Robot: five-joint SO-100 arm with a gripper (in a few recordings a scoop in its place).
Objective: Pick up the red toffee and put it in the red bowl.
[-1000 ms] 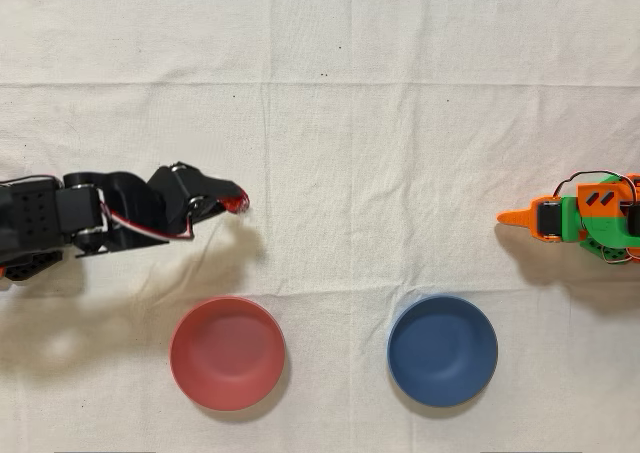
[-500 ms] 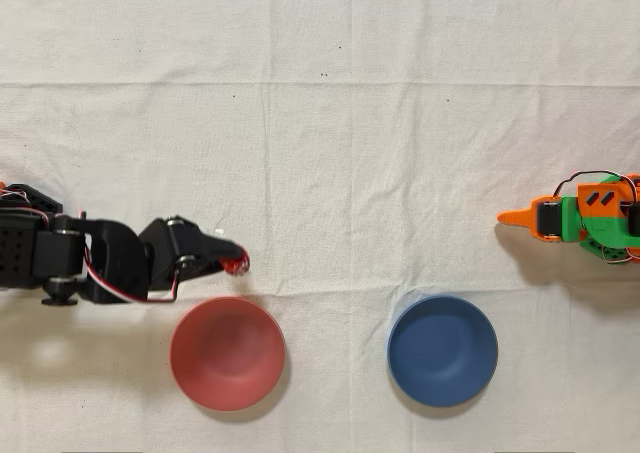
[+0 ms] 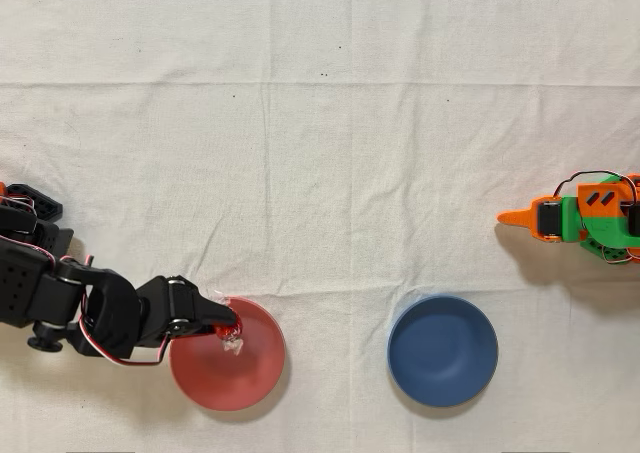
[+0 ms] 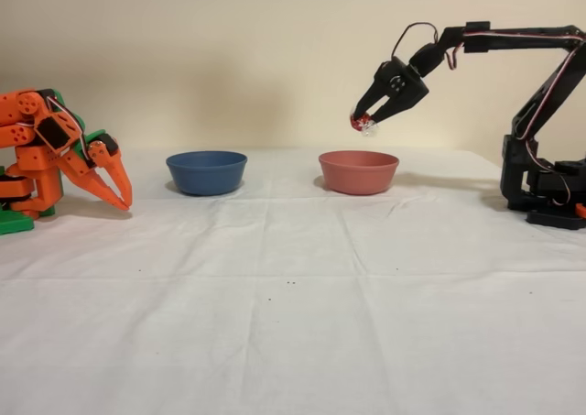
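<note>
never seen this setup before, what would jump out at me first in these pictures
The black arm's gripper hangs in the air above the round, matte salmon-red plastic bowl, shut on a small candy in shiny red foil; from overhead the candy sits over the bowl's upper-middle part. Beside it on the white cloth stands a same-sized round blue bowl, with an idle orange arm at the far left of the fixed view.
</note>
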